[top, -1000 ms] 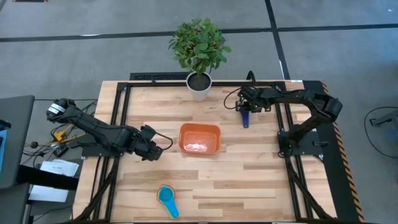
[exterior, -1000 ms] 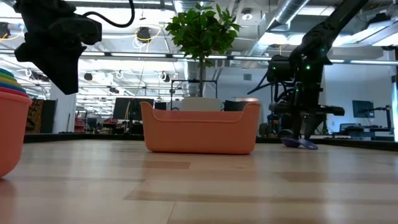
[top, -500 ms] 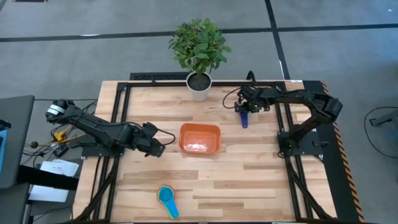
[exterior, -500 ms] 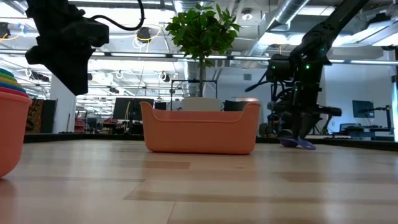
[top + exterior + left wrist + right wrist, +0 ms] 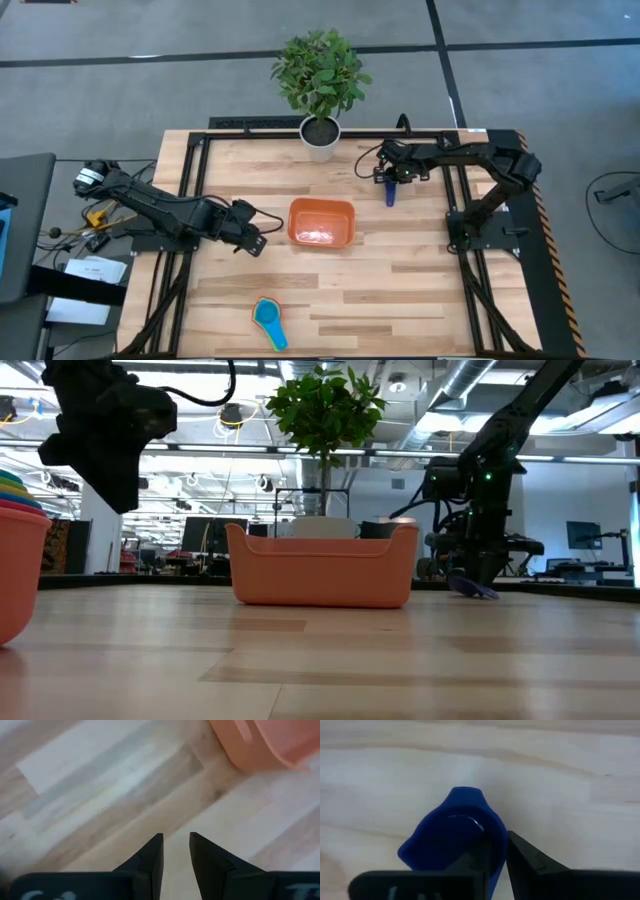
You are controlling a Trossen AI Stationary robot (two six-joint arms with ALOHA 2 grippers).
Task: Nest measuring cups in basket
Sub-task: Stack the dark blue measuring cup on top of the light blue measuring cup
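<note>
The orange basket [image 5: 321, 222] stands at the table's middle and also shows in the low view [image 5: 320, 565]. A stack of nested cups, light blue on top [image 5: 269, 320], sits near the front edge and at the low view's left edge [image 5: 15, 560]. My right gripper [image 5: 390, 180] is shut on a navy cup [image 5: 452, 837] at the far right, right of the white plant pot. My left gripper [image 5: 256, 238] hangs just left of the basket, its fingers [image 5: 176, 845] nearly together and holding nothing. My right gripper holds the navy cup by its bowl wall [image 5: 495, 845], on the side near the handle [image 5: 465, 795]. One finger [image 5: 477, 862] is inside the bowl and one outside. The fingers come from above, pointing down. The cup lies tilted on the table [image 5: 473, 586].
A white pot with a green plant [image 5: 320, 138] stands at the far edge, beyond the basket. A dark frame runs along the table's left, right and far sides. Bare wood lies around the basket and in front of it.
My left gripper has gone toward the table's right edge, closer to the basket's left wall. My right gripper has gone a little toward the table's left edge, sliding the navy cup along.
</note>
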